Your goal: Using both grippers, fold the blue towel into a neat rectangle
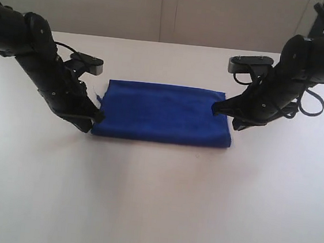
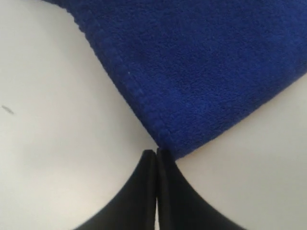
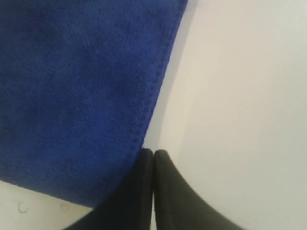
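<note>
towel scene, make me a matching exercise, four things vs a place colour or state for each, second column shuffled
Things
1. towel
2. left pincer
3. right pincer
4. table

Place, colour or state
A. shut, tips at the towel's front left corner in the exterior view
B. white
C. blue, lying flat
D. shut, tips at the towel's right edge in the exterior view

Pairs: 1-C, 2-A, 3-D, 4-B
</note>
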